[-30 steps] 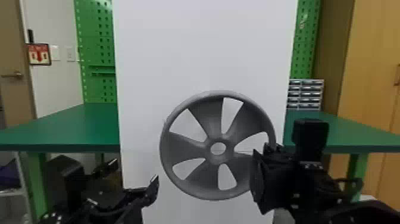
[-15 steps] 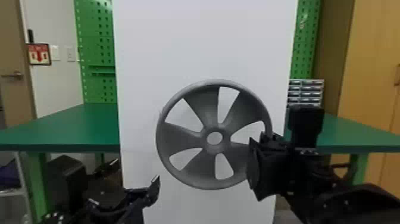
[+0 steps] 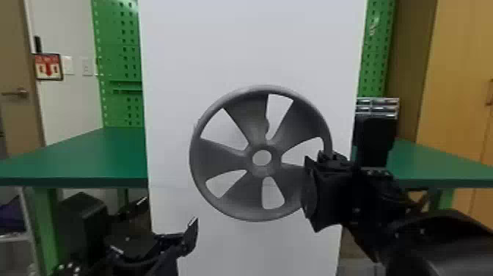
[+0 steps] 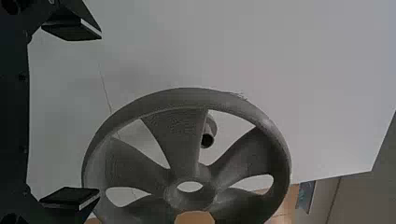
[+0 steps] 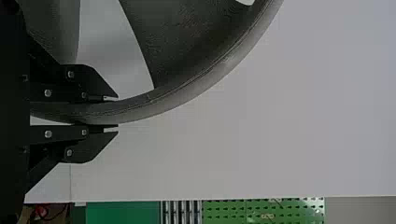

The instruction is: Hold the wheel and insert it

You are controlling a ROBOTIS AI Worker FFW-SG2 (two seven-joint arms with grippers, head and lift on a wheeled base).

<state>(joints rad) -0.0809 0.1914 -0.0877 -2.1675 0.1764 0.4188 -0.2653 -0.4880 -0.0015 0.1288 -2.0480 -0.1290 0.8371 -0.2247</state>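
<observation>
We hold a gray five-spoke wheel [image 3: 220,156] up before a tall white panel [image 3: 253,44].
Our black R gripper [image 3: 316,176] is clamped on its R edge; our black L gripper [image 3: 168,212], fingers spread, is lower, on the L.

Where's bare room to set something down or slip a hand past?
On the green table, left of the white panel; a hand might pass above the wheel, before that panel. It's crowded at the wheel's right side, where the right pincer holds the rim.

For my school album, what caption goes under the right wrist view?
Black gripper pinching the rim of a gray wheel.
</observation>
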